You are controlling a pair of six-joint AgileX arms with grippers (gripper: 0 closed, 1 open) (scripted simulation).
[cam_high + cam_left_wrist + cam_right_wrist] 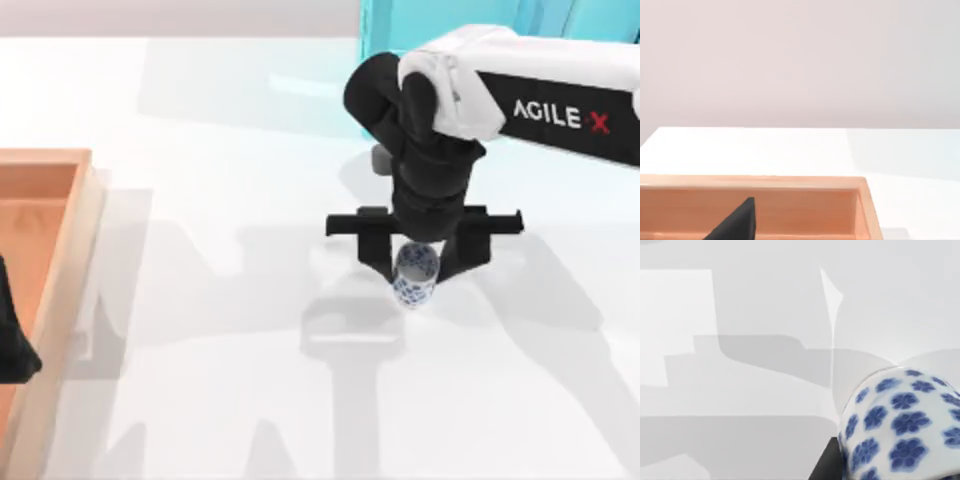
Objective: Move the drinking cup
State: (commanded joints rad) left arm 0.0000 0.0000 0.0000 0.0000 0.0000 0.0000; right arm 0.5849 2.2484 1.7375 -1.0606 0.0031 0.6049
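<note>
in my right wrist view the drinking cup (pixel 900 425) sits closest, white with blue flowers all over its wall, and a black part of my own gripper shows just beside its lower edge. beyond it lies the white counter (pixel 740 390), crossed by grey shadows.

from above, my right gripper (pixel 416 268) hangs over the middle of the counter (pixel 220 330), pointing down, its black crossbar spread to both sides. the two fingers stand on either side of the drinking cup (pixel 415 276), set narrow around it. i cannot tell whether the cup's base touches the counter or is just clear of it; its shadow lies a little to the left of it. the cup is upright, its open mouth facing up.

far off at the counter's left edge is a wooden tray (pixel 70 260), with a raised rim. my left gripper (pixel 14 345) is parked over that tray; i cannot tell how its fingers stand. in my left wrist view a black fingertip (pixel 735 222) pokes up before the tray's far wall (pixel 790 200).
</note>
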